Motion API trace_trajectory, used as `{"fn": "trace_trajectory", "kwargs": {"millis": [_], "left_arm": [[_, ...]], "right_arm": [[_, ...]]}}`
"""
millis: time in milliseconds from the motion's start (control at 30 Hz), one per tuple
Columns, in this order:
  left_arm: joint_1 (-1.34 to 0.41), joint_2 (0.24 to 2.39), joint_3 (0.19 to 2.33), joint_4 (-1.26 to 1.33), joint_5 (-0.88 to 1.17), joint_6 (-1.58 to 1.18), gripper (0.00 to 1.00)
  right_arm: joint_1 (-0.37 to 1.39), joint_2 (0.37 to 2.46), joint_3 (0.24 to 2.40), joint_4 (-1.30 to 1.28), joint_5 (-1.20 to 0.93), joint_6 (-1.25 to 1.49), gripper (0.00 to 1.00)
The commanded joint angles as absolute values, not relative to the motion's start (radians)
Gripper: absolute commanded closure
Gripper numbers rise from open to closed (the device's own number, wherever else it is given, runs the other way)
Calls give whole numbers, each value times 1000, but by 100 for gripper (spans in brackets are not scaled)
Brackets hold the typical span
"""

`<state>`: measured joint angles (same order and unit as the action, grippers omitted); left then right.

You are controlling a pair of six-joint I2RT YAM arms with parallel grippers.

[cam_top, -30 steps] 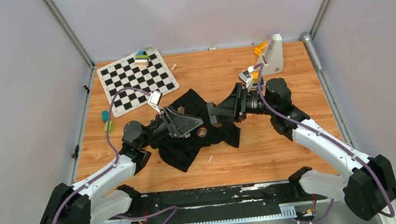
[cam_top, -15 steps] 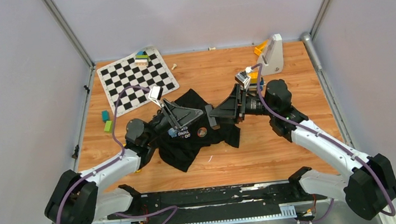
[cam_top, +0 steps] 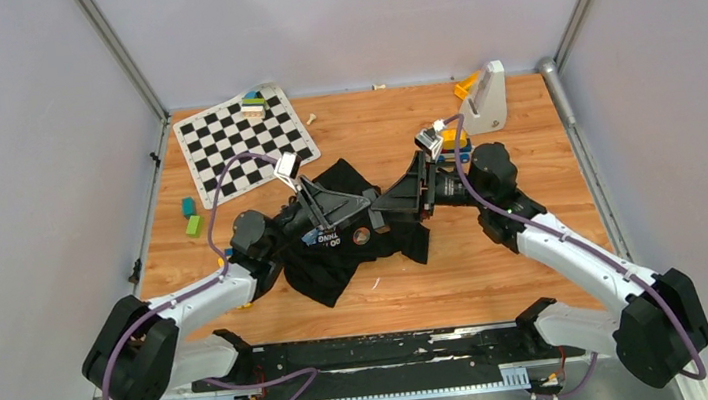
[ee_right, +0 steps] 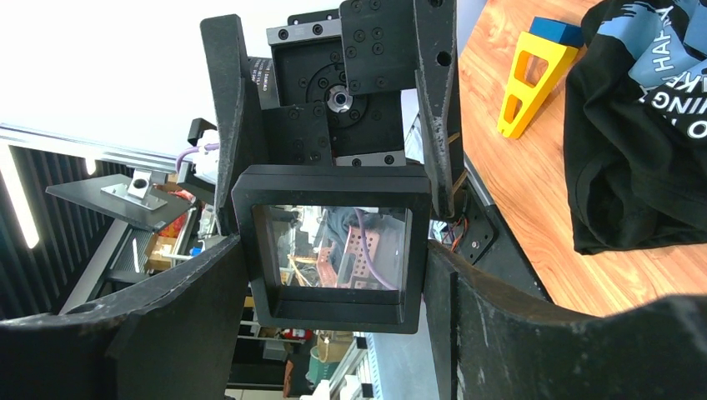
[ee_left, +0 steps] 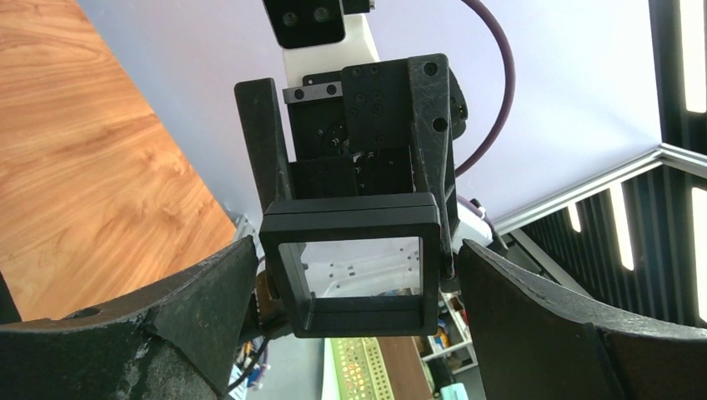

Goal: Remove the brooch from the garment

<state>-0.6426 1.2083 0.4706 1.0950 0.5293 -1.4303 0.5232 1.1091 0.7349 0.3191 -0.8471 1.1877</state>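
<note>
The garment (cam_top: 330, 268), a black T-shirt with light-blue print, lies crumpled at the table's middle; it also shows in the right wrist view (ee_right: 634, 150). The brooch (cam_top: 362, 236), a small coppery ring, sits on its chest beside the lettering. My left gripper (cam_top: 364, 204) and right gripper (cam_top: 380, 207) face each other tip to tip well above the shirt. A black square frame (ee_right: 333, 250) with a clear window sits between them. The right gripper (ee_right: 335, 246) has both fingers against its sides. The left gripper (ee_left: 358, 250) is open around the frame (ee_left: 350, 262), with a gap at its right finger.
A checkered mat (cam_top: 243, 142) with stacked blocks (cam_top: 253, 103) lies at the back left. A white wedge stand (cam_top: 486, 96) stands at the back right. Small green and teal blocks (cam_top: 191, 217) lie at the left. A yellow triangular piece (ee_right: 525, 83) lies near the shirt.
My left gripper has moved only a little, toward the right gripper. The right gripper has edged left. The brooch stays on the shirt.
</note>
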Motion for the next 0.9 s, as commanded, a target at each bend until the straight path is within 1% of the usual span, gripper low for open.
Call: {"fn": "trace_trajectory", "kwargs": {"millis": [0,33,133,200,233,267,300,367,467,533,633,667,767,800,867], "left_arm": [[-660,1219,521,1123,523,-1429,6],[-664,1222,522,1124,525,-1429,8],[-669,1234,521,1139,527,-1433,10],[-669,1246,518,1158,527,-1442,19],[-669,1255,514,1188,524,-1452,28],[-669,1259,505,1205,520,-1458,33],[-670,1267,500,1235,510,-1470,41],[-669,1276,490,1270,499,-1484,48],[-668,1285,485,1299,494,-1496,53],[-669,1293,485,1321,492,-1509,60],[-667,1301,485,1367,482,-1539,60],[-668,1302,489,1371,483,-1544,54],[-668,1298,499,1364,491,-1548,43],[-668,1296,500,1358,495,-1547,40],[-669,1286,509,1330,506,-1531,41]], "right_arm": [[530,1116,750,381,-857,1199,44],[532,1119,750,384,-857,1200,44],[537,1123,753,386,-862,1201,44],[538,1121,749,391,-864,1204,45],[538,1117,745,397,-865,1208,45],[538,1114,743,399,-865,1210,46],[538,1111,742,400,-866,1212,46],[538,1100,739,405,-868,1216,47],[539,1085,730,421,-869,1225,47],[538,1078,724,439,-872,1234,48],[539,1074,719,462,-881,1247,48],[538,1074,721,462,-885,1246,48],[538,1074,721,461,-890,1244,48],[538,1074,723,455,-890,1243,48],[538,1074,729,438,-890,1233,48]]}}
